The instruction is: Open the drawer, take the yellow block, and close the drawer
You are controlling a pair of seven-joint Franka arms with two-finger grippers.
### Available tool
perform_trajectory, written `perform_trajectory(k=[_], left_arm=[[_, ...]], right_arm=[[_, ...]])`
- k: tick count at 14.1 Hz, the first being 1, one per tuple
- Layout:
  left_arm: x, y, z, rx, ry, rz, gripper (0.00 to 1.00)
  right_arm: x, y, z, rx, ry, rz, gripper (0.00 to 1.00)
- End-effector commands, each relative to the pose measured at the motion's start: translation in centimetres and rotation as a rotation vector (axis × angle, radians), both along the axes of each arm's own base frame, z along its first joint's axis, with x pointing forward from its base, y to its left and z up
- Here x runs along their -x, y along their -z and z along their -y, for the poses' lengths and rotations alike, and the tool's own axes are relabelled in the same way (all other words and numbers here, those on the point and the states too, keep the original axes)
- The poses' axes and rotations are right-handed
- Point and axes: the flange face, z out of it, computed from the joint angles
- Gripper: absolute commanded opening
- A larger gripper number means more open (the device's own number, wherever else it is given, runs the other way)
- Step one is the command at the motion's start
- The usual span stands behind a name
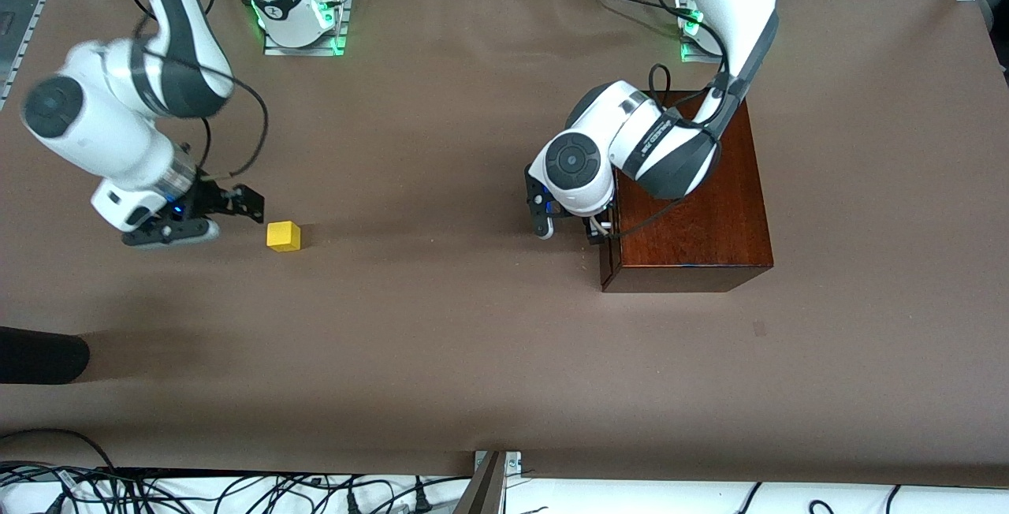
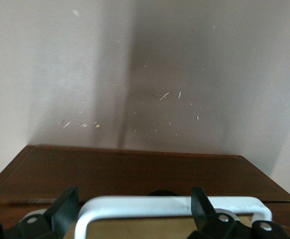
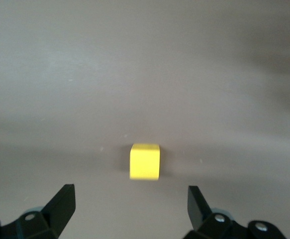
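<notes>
The yellow block (image 1: 284, 236) lies on the brown table toward the right arm's end. In the right wrist view the yellow block (image 3: 145, 161) sits just ahead of the fingertips, apart from them. My right gripper (image 1: 217, 218) hangs high above the table near it, open and empty, as the right wrist view (image 3: 130, 201) confirms. The mahogany box (image 1: 694, 206) stands toward the left arm's end. Its drawer (image 1: 605, 258) looks pushed in; no tray shows. My left gripper (image 1: 567, 230) is at the drawer front, open, its fingers (image 2: 65, 209) wide apart at the white handle (image 2: 154, 205) without clamping it.
A black rounded object (image 1: 39, 356) pokes in at the table's edge on the right arm's end, nearer to the front camera than the block. Bare brown table (image 1: 441, 301) stretches between block and box. Cables hang along the near edge.
</notes>
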Motion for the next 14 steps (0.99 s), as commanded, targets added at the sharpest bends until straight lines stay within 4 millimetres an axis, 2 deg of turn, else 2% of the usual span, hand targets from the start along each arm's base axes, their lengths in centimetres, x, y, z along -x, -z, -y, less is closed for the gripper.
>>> perform_trajectory(k=[1, 3, 5, 6, 8, 10, 11, 13, 14], left_arm=[[1.3, -8.9, -0.7, -0.014, -0.161, 0.129, 1.0], [2.0, -12.9, -1.2, -0.049, -0.368, 0.184, 1.0], [1.9, -16.1, -3.0, -0.078, -0.502, 0.218, 1.0], [1.7, -17.4, -4.2, -0.093, -0.532, 0.223, 1.0], [-0.4, -20.9, -8.6, -0.111, -0.62, 0.228, 1.0], [-2.5, -24.4, -13.5, -0.091, -0.717, 0.248, 1.0], [-3.6, -25.2, -16.7, -0.081, -0.773, 0.254, 1.0], [-3.6, -28.1, -21.2, 0.022, -0.918, 0.294, 1.0], [-3.1, -28.6, -24.6, 0.06, -1.047, 0.314, 1.0]], right_arm=[[1.8, -6.9, 0.0, -0.013, -0.022, -0.024, 1.0], [2.7, -11.2, -0.2, -0.01, -0.029, -0.066, 1.0], [2.9, -15.1, -0.4, -0.009, -0.036, -0.077, 1.0], [3.0, -16.3, -0.3, -0.009, -0.038, -0.08, 1.0], [3.1, -17.9, -0.3, -0.008, -0.048, -0.076, 1.0], [3.1, -17.8, -0.1, -0.006, -0.048, -0.076, 1.0], [3.0, -17.6, 0.1, -0.006, -0.045, -0.079, 1.0], [3.0, -17.6, -0.1, -0.003, -0.048, -0.077, 1.0], [2.8, -17.7, -0.1, 0.003, -0.05, -0.071, 1.0]])
